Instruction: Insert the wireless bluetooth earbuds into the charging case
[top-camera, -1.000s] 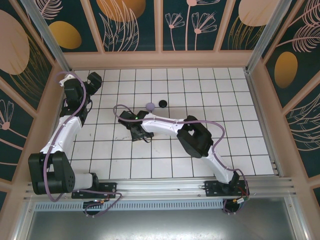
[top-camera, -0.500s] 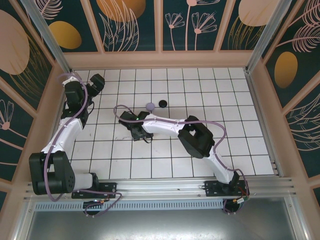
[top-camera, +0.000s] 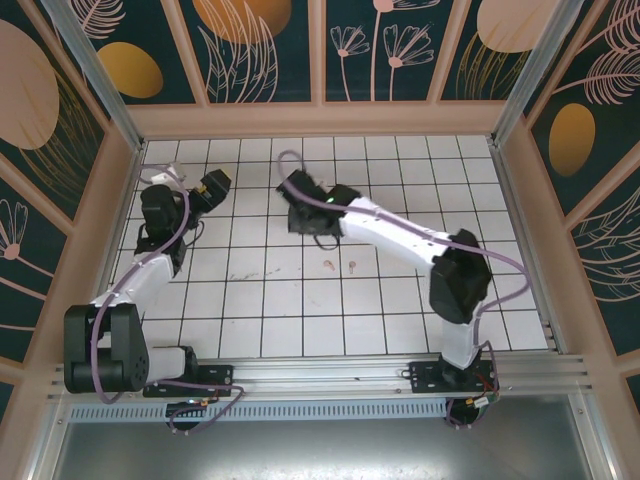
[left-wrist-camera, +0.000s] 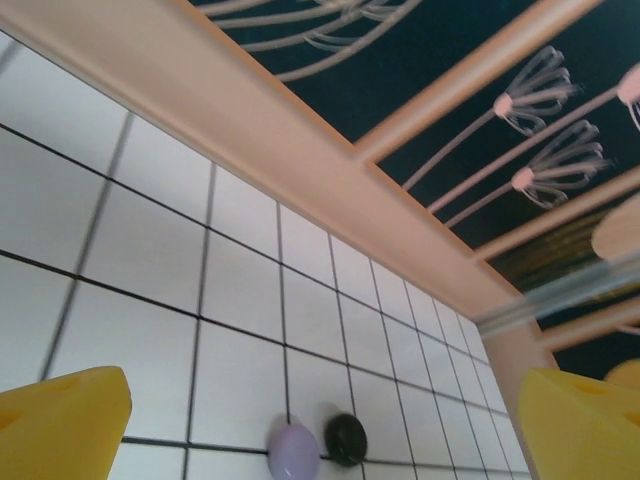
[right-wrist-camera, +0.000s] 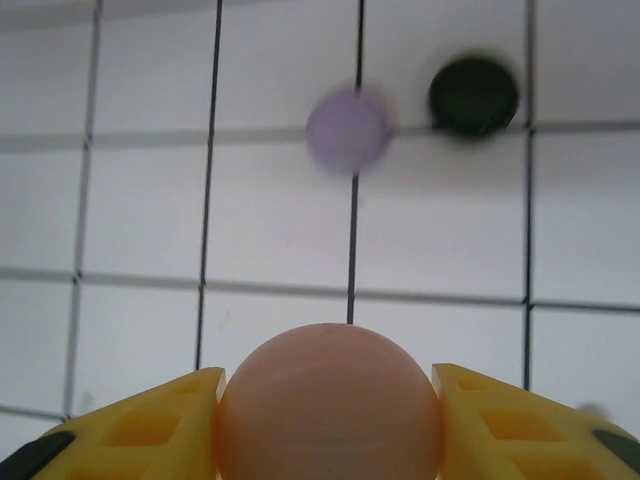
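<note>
Top view: a white tiled bench with dark grout lines is boxed in by a peach wooden rail and dark teal panels painted with pale leaves and orange rounds. Two pink earbuds lie side by side on neighbouring tiles near the middle, clear of both arms; they are too small to make out any detail. The right arm reaches across to the far middle, and its wrist covers whatever lies beneath it. The left arm stands by the left wall, its yellow left fingers raised.

Left wrist view: the left fingers are spread wide apart with nothing between them, both cut off by the picture's edges. Beyond them a lilac case and a black case sit just beside each other on the tiles, the lilac one clipped at the bottom.

Right wrist view: the right fingers are clamped on a round pink case, its lower part out of frame. Farther off are the lilac case, blurred, and the black case.
</note>
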